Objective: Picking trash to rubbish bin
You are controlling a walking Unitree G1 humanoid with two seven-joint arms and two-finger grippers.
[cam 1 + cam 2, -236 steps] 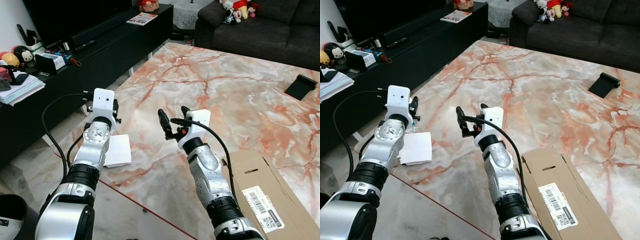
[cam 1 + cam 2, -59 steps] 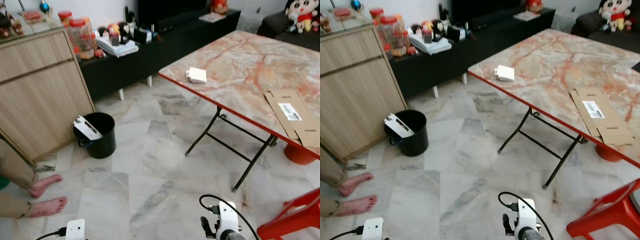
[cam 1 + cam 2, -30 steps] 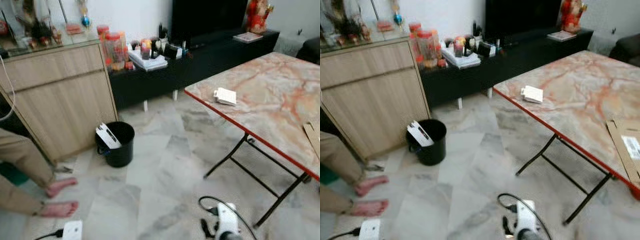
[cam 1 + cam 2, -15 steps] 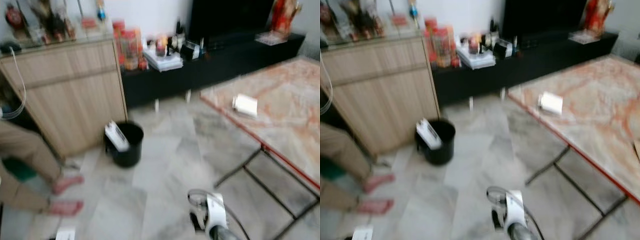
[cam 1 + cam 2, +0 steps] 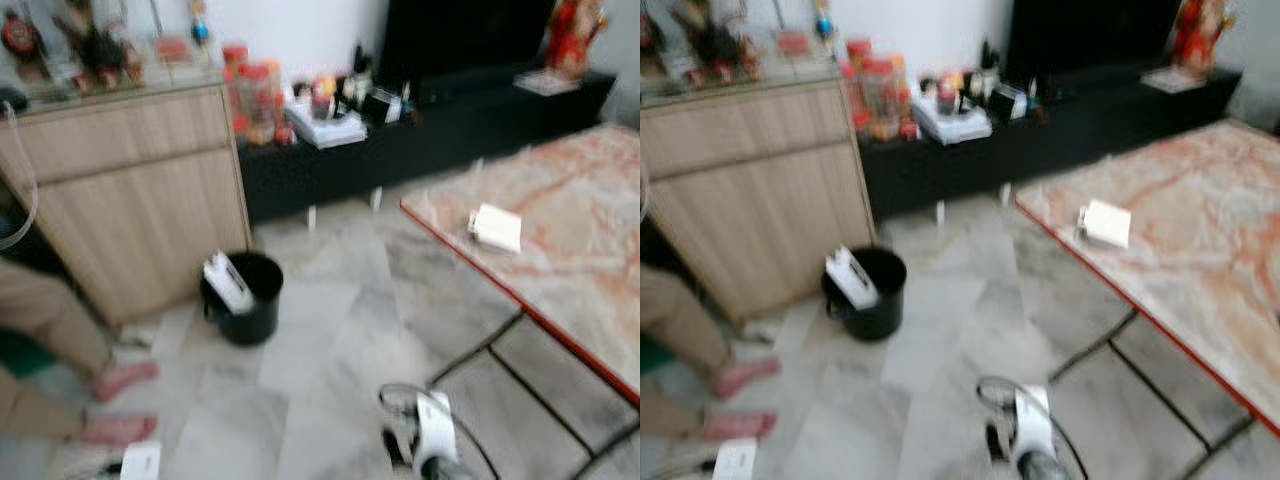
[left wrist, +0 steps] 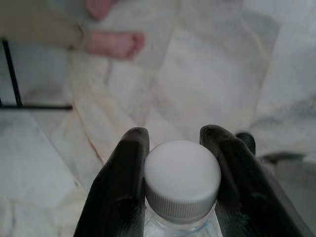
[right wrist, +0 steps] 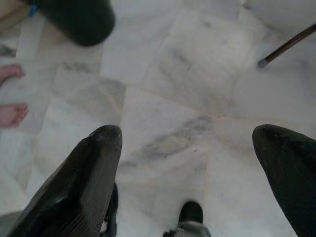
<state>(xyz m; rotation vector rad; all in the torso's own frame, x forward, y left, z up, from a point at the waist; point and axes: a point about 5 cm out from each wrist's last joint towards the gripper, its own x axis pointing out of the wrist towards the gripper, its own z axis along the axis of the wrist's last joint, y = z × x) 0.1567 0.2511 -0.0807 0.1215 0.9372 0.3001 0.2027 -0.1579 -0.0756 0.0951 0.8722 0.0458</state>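
Gripped between the two black fingers of the left gripper [image 6: 175,148] is a clear plastic bottle with a white screw cap [image 6: 181,181], its neck pinched from both sides and the cap facing the wrist camera above pale marble floor tiles [image 6: 217,64]; a person's bare foot [image 6: 114,43] lies on those tiles beyond it. In the blurred head views, that person's beige-trousered legs [image 5: 45,320] sit at the far left, beside a light wooden cabinet [image 5: 140,190] with red-lidded jars on the low black console next to it. Just right of the cabinet stands the round black rubbish bin [image 5: 243,298] with a white carton leaning out of its rim [image 5: 228,282], well ahead of the robot's wrists at the lower edge. Farther right, a small white box [image 5: 497,227] lies near the corner of the red-edged marble-patterned table [image 5: 590,280]. On the right, the right gripper [image 7: 187,143] hangs over the floor with its fingers spread wide and nothing between them, the bin's dark side [image 7: 79,19] ahead of it.
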